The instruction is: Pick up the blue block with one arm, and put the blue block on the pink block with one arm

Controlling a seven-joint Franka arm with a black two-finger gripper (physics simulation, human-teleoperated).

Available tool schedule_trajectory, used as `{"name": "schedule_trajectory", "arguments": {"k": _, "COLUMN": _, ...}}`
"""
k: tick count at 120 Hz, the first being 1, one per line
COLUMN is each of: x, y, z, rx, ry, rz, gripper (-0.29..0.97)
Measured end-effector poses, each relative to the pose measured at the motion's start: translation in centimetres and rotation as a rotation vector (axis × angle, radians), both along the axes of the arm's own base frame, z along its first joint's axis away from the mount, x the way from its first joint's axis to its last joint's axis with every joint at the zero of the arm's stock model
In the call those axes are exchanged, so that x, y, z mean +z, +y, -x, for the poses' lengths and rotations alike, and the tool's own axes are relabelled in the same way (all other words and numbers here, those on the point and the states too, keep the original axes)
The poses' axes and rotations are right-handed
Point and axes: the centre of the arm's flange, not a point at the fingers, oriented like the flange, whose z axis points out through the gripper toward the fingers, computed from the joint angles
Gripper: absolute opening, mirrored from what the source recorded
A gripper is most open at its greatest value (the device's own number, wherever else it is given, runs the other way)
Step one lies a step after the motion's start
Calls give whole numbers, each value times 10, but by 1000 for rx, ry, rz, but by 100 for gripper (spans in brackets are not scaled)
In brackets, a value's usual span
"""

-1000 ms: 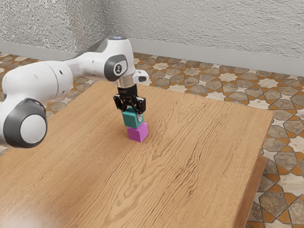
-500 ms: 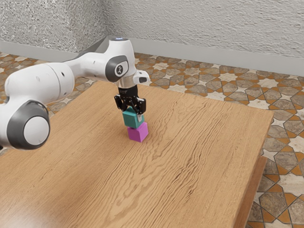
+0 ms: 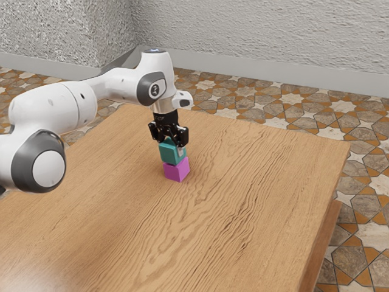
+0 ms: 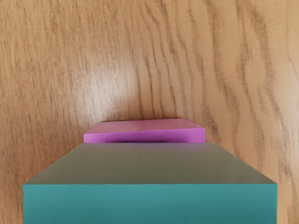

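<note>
Smooth teal cube held over pink cube
Black hand clamped across teal cube's sides, above wood-grained desk.

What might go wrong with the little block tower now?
The blue block is held over the pink block a little off-centre, toward the exterior view's left, so it might tip when let go. The gripper still holds the blue block; if it moves sideways while leaving, it may knock the block off.

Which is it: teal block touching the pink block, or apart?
Cannot tell: in the exterior view the teal block overlaps the pink block, hiding any gap.
</note>
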Motion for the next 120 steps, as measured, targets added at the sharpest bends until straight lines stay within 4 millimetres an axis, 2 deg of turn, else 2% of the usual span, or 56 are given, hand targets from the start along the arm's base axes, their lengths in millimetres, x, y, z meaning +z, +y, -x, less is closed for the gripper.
{"name": "schedule_trajectory", "arguments": {"k": 10, "x": 0, "y": 0, "z": 0, "rx": 1, "ry": -1, "rz": 0, "gripper": 39}}
{"name": "schedule_trajectory", "arguments": {"k": 38, "x": 0, "y": -1, "z": -1, "rx": 3, "ry": -4, "rz": 2, "gripper": 55}}
{"name": "schedule_trajectory", "arguments": {"k": 57, "x": 0, "y": -2, "z": -1, "rx": 1, "ry": -5, "rz": 2, "gripper": 62}}
{"name": "schedule_trajectory", "arguments": {"k": 69, "x": 6, "y": -5, "z": 0, "rx": -2, "ry": -10, "rz": -1, "gripper": 64}}
{"name": "schedule_trajectory", "arguments": {"k": 74, "x": 23, "y": -5, "z": 1, "rx": -2, "ry": -24, "rz": -4, "gripper": 65}}
{"name": "schedule_trajectory", "arguments": {"k": 86, "x": 132, "y": -2, "z": 14, "rx": 4, "ry": -119, "rz": -22, "gripper": 66}}
{"name": "schedule_trajectory", "arguments": {"k": 90, "x": 159, "y": -2, "z": 23, "rx": 5, "ry": -127, "rz": -30, "gripper": 66}}
{"name": "schedule_trajectory", "arguments": {"k": 94, "x": 178, "y": -2, "z": 32, "rx": 3, "ry": -119, "rz": -36, "gripper": 66}}
{"name": "schedule_trajectory", "arguments": {"k": 98, "x": 192, "y": -3, "z": 40, "rx": 1, "ry": -108, "rz": -40, "gripper": 67}}
{"name": "schedule_trajectory", "arguments": {"k": 103, "x": 201, "y": -4, "z": 48, "rx": -4, "ry": -87, "rz": -42, "gripper": 67}}
{"name": "schedule_trajectory", "arguments": {"k": 120, "x": 204, "y": 0, "z": 60, "rx": -15, "ry": -15, "rz": -53, "gripper": 67}}
